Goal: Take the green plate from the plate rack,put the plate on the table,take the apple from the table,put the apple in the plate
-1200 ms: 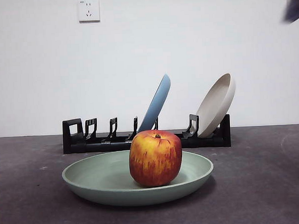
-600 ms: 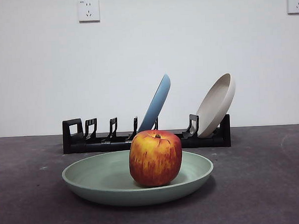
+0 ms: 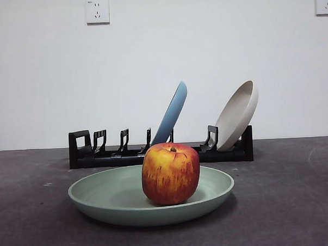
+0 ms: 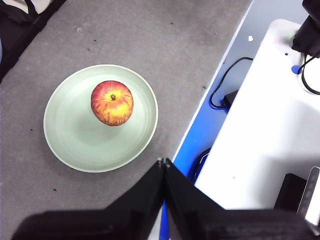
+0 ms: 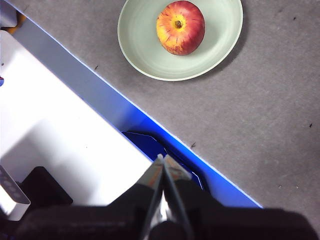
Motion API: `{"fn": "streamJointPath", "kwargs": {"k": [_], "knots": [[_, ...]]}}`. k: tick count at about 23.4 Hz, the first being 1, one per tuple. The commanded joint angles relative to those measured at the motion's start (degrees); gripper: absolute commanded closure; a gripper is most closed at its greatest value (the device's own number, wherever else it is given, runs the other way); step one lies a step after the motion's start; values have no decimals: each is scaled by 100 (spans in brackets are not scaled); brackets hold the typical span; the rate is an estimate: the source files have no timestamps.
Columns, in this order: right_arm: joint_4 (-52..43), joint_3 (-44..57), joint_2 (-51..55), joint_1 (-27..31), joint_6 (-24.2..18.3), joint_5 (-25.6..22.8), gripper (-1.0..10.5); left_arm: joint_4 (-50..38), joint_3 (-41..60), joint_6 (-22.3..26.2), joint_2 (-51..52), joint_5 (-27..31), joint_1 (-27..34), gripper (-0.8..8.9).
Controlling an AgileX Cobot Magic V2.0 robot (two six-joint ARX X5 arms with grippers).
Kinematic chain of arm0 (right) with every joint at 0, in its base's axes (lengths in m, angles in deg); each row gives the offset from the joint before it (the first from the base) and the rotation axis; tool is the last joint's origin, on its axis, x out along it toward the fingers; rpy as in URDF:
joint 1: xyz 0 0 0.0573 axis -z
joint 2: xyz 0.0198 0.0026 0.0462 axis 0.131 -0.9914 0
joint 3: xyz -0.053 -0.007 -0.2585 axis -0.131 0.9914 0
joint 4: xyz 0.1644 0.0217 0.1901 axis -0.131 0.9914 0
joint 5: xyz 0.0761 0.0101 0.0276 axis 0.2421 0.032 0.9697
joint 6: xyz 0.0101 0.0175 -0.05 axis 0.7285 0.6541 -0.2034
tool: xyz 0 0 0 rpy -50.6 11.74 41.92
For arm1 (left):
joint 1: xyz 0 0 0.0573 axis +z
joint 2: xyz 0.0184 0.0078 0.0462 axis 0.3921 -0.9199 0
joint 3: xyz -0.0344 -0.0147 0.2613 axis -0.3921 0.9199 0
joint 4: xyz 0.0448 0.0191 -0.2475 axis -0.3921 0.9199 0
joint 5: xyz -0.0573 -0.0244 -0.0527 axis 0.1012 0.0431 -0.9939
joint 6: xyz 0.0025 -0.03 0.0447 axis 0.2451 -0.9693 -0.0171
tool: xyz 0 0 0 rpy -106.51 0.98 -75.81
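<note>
The green plate [image 3: 102, 199] lies flat on the dark grey table [image 3: 298, 204], in front of the black plate rack [image 3: 111, 155]. The red and yellow apple [image 3: 170, 173] stands upright in the plate, stem up. Both also show in the left wrist view, plate [image 4: 75, 140] and apple [image 4: 112, 103], and in the right wrist view, plate [image 5: 145, 50] and apple [image 5: 180, 27]. My left gripper [image 4: 163, 162] is shut and empty, high above the table's edge. My right gripper [image 5: 162, 159] is shut and empty, high above the table's edge too. Neither arm shows in the front view.
A light blue plate [image 3: 172, 113] and a cream-white plate [image 3: 237, 115] lean in the rack's slots. A white bench with cables [image 4: 260, 125] stands beside the table, past its blue edge [image 5: 90, 90]. Two wall sockets hang behind.
A dark arm tip at the front view's top right corner has left the picture, uncovering a wall socket. The plate and the apple have not moved.
</note>
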Motion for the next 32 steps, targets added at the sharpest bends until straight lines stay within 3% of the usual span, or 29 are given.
{"fn": "streamJointPath", "kwargs": {"k": [1, 12, 14, 16, 18, 21, 27, 32], "knots": [[-31, -9, 4, -9, 33, -11, 946, 4, -11, -17, 2, 15, -11, 816], [-31, -9, 4, -9, 35, -11, 946, -83, -11, -15, 4, 28, -9, 817], [-31, -9, 4, -9, 35, -11, 946, -282, -11, 302, 76, 221, 94, 817], [-31, -9, 4, -9, 33, -11, 946, -796, -9, 911, 186, 452, 328, 816], [-31, -9, 4, -9, 33, -11, 946, -1580, -7, 1598, 374, 439, 748, 816], [-31, -9, 7, -9, 35, -11, 946, -2747, 20, 2118, 660, 81, 1602, 816], [-31, -9, 4, -9, 33, -11, 946, -4395, 551, 2238, 1370, -1097, 3818, 816], [-31, -9, 4, -9, 33, -11, 946, -5515, 1773, 2247, 2286, -1167, 4964, 816]]}}
